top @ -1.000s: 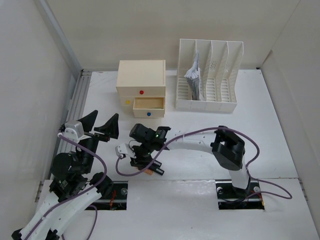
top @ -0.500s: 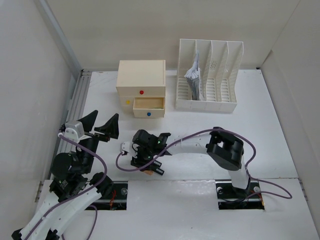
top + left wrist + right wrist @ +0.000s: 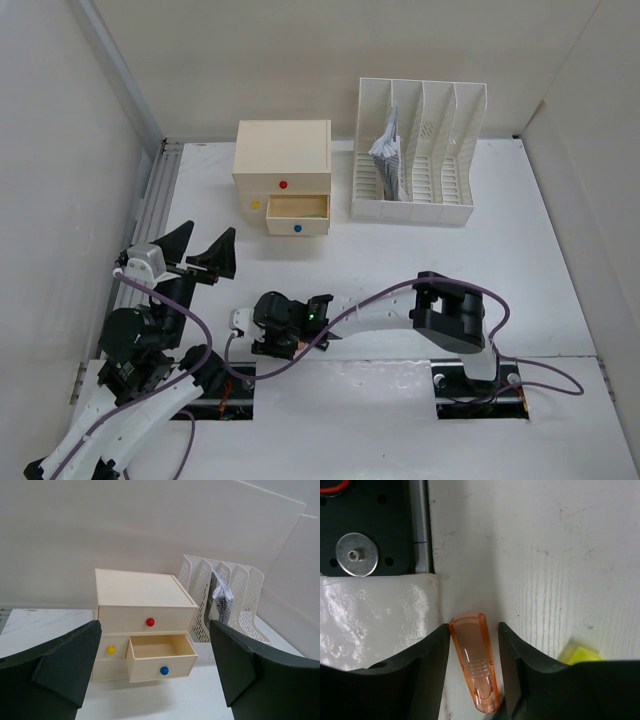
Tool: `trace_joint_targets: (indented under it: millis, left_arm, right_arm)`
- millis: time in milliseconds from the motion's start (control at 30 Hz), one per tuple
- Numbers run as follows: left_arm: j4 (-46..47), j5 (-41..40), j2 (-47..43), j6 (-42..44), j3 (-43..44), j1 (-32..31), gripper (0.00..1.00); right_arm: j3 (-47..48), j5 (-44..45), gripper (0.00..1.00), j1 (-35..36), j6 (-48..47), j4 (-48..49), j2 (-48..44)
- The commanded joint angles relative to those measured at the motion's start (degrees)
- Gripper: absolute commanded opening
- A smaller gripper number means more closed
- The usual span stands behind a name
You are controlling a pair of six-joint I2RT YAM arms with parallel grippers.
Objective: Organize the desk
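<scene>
The desk is the large white tabletop. My right gripper is low at its near edge, beside the left arm's base. In the right wrist view my right gripper straddles a clear orange cap that lies on the desk. The left finger touches the cap and a thin gap shows on the other side. The cap is mostly hidden in the top view. My left gripper is open, empty and raised at the left. In its own view my left gripper faces the drawer box.
The cream drawer box stands at the back with its blue-knob drawer pulled out and empty. A white file rack holds papers. A yellow scrap lies right of the cap. The black base plate is close on the left.
My right gripper has moved nearer and down to the desk's near edge, over the orange cap. The left arm has not moved.
</scene>
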Motion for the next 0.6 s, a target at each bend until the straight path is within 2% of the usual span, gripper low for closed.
trace_joint_targets:
  millis: [0,133,433,533,567]
  left_arm:
    - [3.37,0.44,-0.72,0.86,-0.01,-0.38,0.88]
    - [3.37,0.44,-1.25,0.86,-0.01,-0.38,0.88]
    - [3.37,0.44,-1.77,0.86,-0.01,-0.38,0.88]
    - [3.37,0.44,-1.78,0.86,-0.01,-0.38,0.88]
    - [3.37,0.44,-1.78,0.86,-0.01,-0.38,0.88]
  right_arm:
    - [-1.17,7.16,0.47,-0.33,1.8,0.09,0.5]
    - [-1.17,11.12,0.47,-0.33,1.28,0.09,1.21]
    - [-0.99,11.49,0.47,-0.33,-1.27,-1.3,3.75]
    - [0.23,9.91,0.35,-0.33,-1.27,-2.37,4.29]
    - [0.24,9.9,0.25,-0.33,-1.27,-2.98,4.81]
